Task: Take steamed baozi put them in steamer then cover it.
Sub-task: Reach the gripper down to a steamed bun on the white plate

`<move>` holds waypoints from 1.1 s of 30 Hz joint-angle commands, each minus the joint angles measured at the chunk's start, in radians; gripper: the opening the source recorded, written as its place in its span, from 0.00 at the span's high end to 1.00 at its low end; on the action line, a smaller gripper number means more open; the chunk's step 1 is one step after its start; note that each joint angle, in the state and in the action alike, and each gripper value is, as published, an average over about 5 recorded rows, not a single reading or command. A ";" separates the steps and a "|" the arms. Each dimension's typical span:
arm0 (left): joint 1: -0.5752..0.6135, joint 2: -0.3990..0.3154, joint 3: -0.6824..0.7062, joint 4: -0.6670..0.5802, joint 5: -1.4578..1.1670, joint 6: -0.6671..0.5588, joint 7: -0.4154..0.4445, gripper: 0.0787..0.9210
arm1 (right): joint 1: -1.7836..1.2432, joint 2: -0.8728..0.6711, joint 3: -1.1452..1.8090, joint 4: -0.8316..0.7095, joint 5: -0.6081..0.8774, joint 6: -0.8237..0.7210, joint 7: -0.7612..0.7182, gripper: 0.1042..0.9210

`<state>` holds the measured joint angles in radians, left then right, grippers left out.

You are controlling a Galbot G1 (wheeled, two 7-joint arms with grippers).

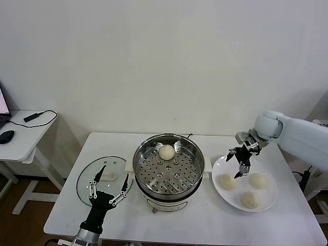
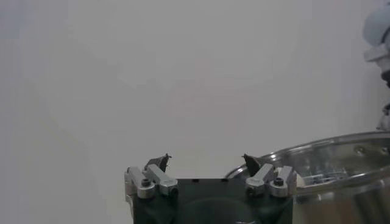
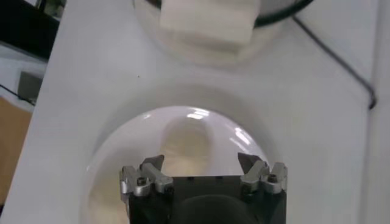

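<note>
1. Setting: plain white wall behind; white desk [image 1: 205, 220] carries all task items. Second small desk at far left w/ mouse and cable, not involved.
2. Steamer [image 1: 168, 166] sits at desk centre, lid off. One baozi [image 1: 166, 151] already lies on perforated tray, toward the back wall.
3. Plate [image 1: 221, 190] just right of steamer holds three remaining baozi: near-left bun [image 1: 227, 181], rear-right bun [image 1: 258, 180], front bun [image 1: 250, 199].
4. Cover [image 1: 90, 180] lies flat on desk, left of steamer, handle up.
5. Step in hand (judged): R arm going for next bun, probably near-left one.
6. Right gripper [image 1: 241, 160] is above plate's rear-left edge, jaws spread, pointing down, empty. Forearm comes in from right, wrist bent downward. Wrist view shows the plate and a bun under the jaws.
7. Advice: centre jaws over the bun before descent; straddle its widest part; close gently, dough squashes. Lift clear of steamer rim; set down in a free tray spot, away from bun already there.
8. Left gripper [image 1: 108, 189] idle, high at desk's front edge over cover's near rim, jaws spread, empty, pointing away from robot.
</note>
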<state>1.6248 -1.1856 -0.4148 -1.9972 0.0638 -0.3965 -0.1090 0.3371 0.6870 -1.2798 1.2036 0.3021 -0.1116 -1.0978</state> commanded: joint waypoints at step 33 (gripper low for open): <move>-0.013 -0.003 -0.011 0.020 0.005 -0.005 -0.009 0.12 | -0.015 -0.006 0.029 -0.005 -0.023 -0.019 0.046 0.30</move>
<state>1.6126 -1.1894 -0.4262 -1.9753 0.0698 -0.4027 -0.1174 0.2175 0.7028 -1.2190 1.1574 0.2724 -0.1312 -1.0283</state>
